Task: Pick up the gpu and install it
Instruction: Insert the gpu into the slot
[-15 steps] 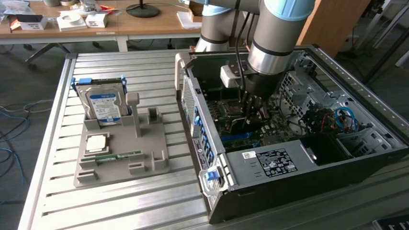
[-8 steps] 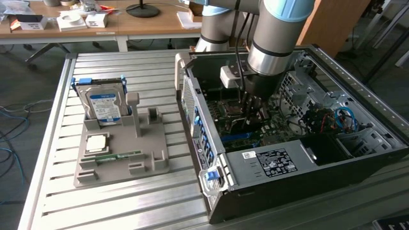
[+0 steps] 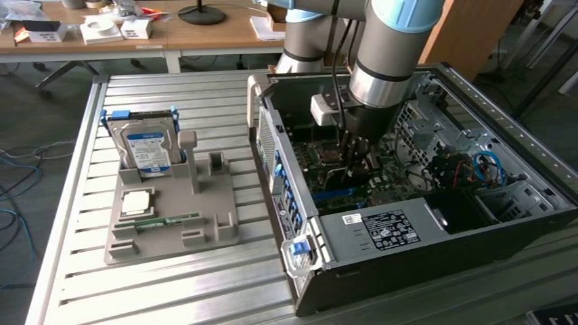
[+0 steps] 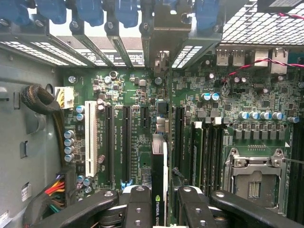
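Pincer (image 4: 160, 211) clamped on the gpu (image 4: 159, 161), low over the motherboard (image 4: 133, 142) inside the open computer case (image 3: 434, 237).
Both black fingers (image 4: 137, 206) press the card's flat sides, so the pincer carries it edge-on, with a thin logo strip facing the wrist camera. The gpu runs in line with the motherboard's long black expansion slots (image 4: 126, 142), its far end toward the blue clips (image 4: 90, 9). Whether its lower edge has met a slot I cannot tell. A bare processor socket (image 4: 254, 183) lies on the motherboard beyond the gpu from the white slot (image 4: 89, 137). Well apart from the motherboard, outside the case toward the exterior view's left, a hard drive (image 3: 147, 150) stands upright in a grey holder (image 3: 172, 223) on the slatted table (image 3: 72, 203).
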{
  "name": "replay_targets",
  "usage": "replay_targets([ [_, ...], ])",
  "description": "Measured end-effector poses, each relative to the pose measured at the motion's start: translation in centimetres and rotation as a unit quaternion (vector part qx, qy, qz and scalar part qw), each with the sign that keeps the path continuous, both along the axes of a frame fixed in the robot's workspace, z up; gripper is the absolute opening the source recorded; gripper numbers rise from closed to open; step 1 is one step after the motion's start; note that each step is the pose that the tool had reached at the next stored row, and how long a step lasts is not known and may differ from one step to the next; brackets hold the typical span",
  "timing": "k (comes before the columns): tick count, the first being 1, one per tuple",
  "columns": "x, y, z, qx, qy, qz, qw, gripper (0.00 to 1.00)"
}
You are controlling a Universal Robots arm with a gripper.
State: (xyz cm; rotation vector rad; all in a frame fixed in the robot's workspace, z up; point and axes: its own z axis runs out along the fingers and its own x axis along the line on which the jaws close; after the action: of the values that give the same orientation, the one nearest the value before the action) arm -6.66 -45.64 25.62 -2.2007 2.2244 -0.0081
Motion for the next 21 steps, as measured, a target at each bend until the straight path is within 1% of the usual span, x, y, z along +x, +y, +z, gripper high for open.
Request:
replay_targets([
  [21,-0.01,0.00,-0.25,0.0000,0.0000,0.000,1.0000,0.26],
])
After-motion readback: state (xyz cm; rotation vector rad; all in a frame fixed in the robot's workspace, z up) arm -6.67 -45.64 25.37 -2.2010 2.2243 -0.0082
